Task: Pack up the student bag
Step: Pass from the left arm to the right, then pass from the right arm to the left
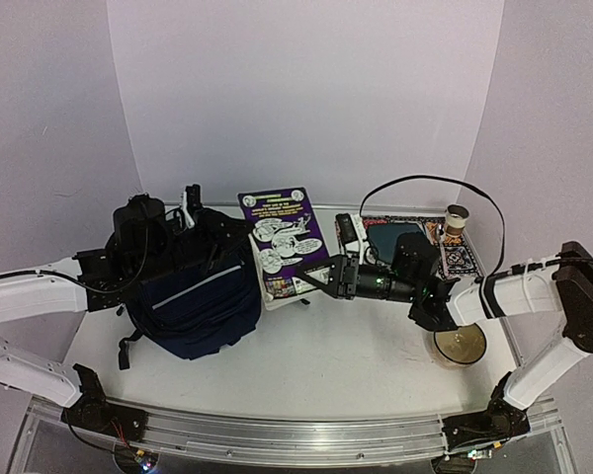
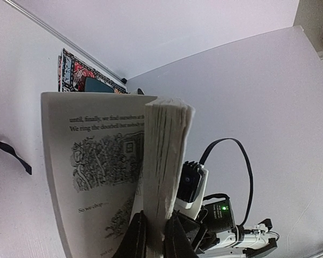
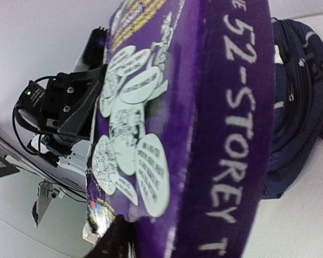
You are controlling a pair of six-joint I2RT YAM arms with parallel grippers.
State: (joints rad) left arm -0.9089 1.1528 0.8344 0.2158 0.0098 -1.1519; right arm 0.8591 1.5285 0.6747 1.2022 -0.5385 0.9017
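The student bag (image 1: 203,296), dark navy with a pale stripe, lies on the left of the table; it also shows in the right wrist view (image 3: 299,107). A purple book (image 1: 277,237) with cartoon panels is held up beside it. Its near right corner is raised, and a lower page droops away from the page block (image 2: 167,156). My right gripper (image 1: 319,279) is shut on that corner, one finger (image 3: 112,236) pressed on the cover (image 3: 204,107), the other hidden behind it. My left gripper (image 1: 191,200) sits shut (image 2: 155,239) on the book's left edge.
A patterned mat (image 1: 462,260) with a dark teal pouch (image 1: 387,237) lies at the back right, partly under the right arm. A paper cup (image 1: 458,219) stands behind it. A bowl (image 1: 460,346) sits by the right arm's base. A black strap (image 2: 11,156) trails on the table.
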